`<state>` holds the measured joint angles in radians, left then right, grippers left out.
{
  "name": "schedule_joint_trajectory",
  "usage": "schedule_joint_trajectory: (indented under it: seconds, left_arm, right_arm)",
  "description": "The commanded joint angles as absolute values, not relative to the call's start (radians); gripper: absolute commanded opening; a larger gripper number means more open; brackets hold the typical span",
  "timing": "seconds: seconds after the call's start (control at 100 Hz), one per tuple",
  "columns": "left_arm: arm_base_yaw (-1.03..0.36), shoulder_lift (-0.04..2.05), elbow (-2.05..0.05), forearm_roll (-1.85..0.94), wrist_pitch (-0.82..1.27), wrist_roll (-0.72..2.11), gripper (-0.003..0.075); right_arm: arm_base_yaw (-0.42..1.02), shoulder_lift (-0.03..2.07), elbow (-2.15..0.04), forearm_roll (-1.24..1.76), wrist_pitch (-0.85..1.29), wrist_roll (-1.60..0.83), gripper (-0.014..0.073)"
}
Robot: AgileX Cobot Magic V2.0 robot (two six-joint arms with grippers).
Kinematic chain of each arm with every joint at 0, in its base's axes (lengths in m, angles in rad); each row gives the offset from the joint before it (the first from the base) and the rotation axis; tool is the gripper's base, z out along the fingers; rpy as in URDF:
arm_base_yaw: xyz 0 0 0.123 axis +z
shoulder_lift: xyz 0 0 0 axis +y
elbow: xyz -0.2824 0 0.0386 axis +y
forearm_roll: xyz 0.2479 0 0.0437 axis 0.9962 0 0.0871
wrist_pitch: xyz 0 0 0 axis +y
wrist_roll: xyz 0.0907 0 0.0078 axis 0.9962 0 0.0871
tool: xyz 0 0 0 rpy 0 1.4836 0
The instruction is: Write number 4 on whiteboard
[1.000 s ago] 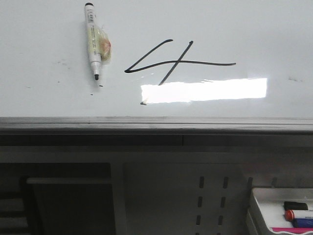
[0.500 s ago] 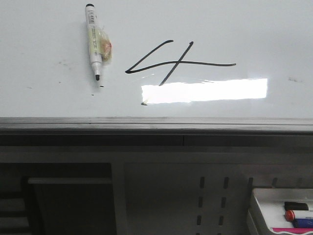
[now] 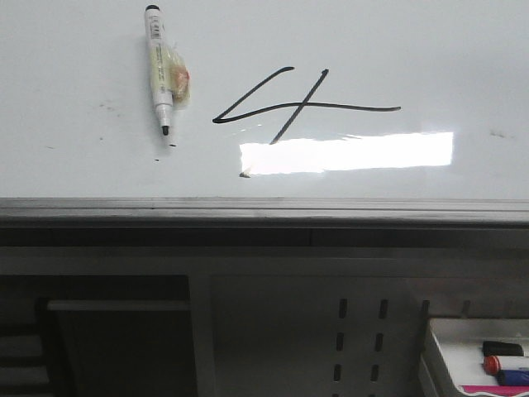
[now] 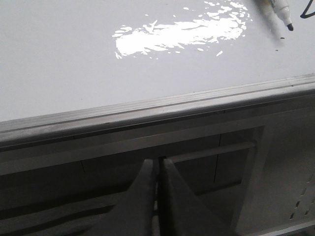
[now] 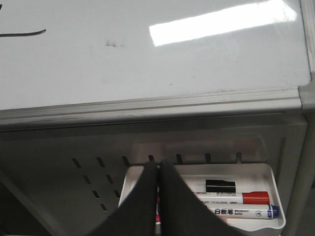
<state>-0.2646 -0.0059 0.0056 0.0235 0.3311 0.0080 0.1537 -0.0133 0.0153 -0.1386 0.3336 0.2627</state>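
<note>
The whiteboard (image 3: 74,74) fills the upper front view, with its grey edge rail (image 3: 264,211) below. The number 4 (image 3: 297,105) is drawn on it in thin black strokes with a long horizontal bar; the bar's end shows in the right wrist view (image 5: 22,34). A white marker with a black tip (image 3: 157,70) lies on the board left of the 4, a yellowish wad stuck to it; its tip shows in the left wrist view (image 4: 280,14). My left gripper (image 4: 158,162) is shut and empty below the rail. My right gripper (image 5: 158,166) is shut and empty over the marker tray.
A white tray (image 5: 197,169) below the board's right end holds a red-capped marker (image 5: 246,197), a blue-capped marker (image 5: 246,212) and a black cap (image 5: 220,186); it also shows in the front view (image 3: 471,331). A bright light reflection (image 3: 347,153) lies under the 4. A perforated grey panel (image 3: 289,331) sits below the rail.
</note>
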Motion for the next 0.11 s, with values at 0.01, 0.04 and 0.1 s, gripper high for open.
schedule_joint_trajectory:
  seconds: [0.01,0.04,0.1]
  left_arm:
    - [-0.26,-0.029,0.039,0.023,0.269,0.0,-0.002]
    - [-0.26,-0.029,0.039,0.023,0.269,0.0,-0.002]
    - [-0.26,-0.029,0.039,0.023,0.269,0.0,-0.002]
  right_arm:
    - [0.146,-0.024,0.035,-0.137,0.31,0.25,-0.0045]
    - [0.146,-0.024,0.035,-0.137,0.31,0.25,-0.0045]
    - [0.146,-0.024,0.035,-0.137,0.31,0.25,-0.0045]
